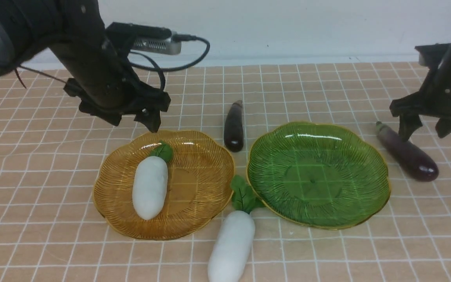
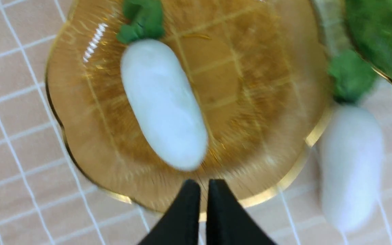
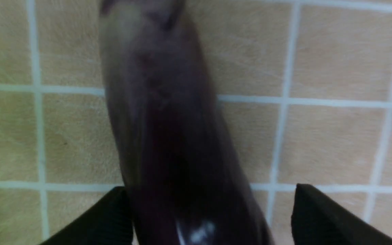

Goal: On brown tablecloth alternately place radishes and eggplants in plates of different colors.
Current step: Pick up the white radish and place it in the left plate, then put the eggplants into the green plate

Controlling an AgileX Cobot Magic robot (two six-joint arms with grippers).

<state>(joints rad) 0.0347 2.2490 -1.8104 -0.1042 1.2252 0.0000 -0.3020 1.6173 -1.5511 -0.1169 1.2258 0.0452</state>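
**One radish plated, right hand open over the longer eggplant**

The left hand (image 1: 151,123) hangs above the near part of the amber plate (image 1: 200,180), its two fingers (image 2: 185,204) pressed almost together and holding nothing. In that plate lies one radish (image 1: 150,188), lengthwise, with its green leaves toward the far edge.

The second radish (image 1: 231,246) lies on the brown tablecloth (image 1: 53,235) at the near side, in front of the gap between the two plates. Its leaves reach up into that gap, next to the rim of the green plate (image 1: 315,176), which carries nothing.

The shorter eggplant (image 1: 234,127) rests on the cloth just beyond the same gap, stem end pointing away.

The longer eggplant (image 1: 407,156) lies on the cloth to the right of the green plate, slanting with its stem end farther off. The right hand (image 1: 425,131) is low over its thick half with the jaws spread wide. In the right wrist view one finger (image 3: 322,217) stands clear of the eggplant; the other sits hard against its side, though the blur may hide a small gap there.
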